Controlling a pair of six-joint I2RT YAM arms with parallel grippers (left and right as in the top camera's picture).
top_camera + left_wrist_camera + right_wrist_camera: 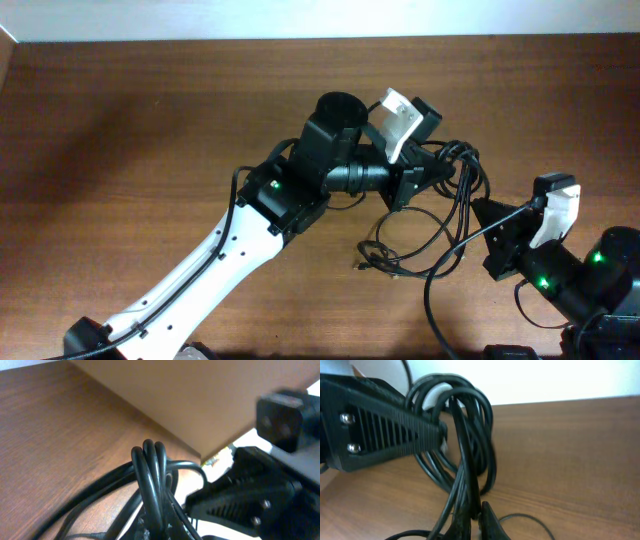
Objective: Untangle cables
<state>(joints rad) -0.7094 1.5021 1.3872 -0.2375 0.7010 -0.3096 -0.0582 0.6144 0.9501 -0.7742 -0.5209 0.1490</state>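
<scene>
Separation seems under way, left hand (pixel 440 168) and right hand (pixel 486 226) both clamped on the cables (pixel 150 480); next calls for spreading slowly

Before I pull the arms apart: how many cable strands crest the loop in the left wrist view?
3. The thin black cable strands run side by side over the crest: left, middle, right. Others may be hidden lower in the bundle.

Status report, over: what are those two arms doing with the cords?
Left end effector shut on cables. Right end effector shut on cables. Loops tangled between them, rest trailing on table.
</scene>
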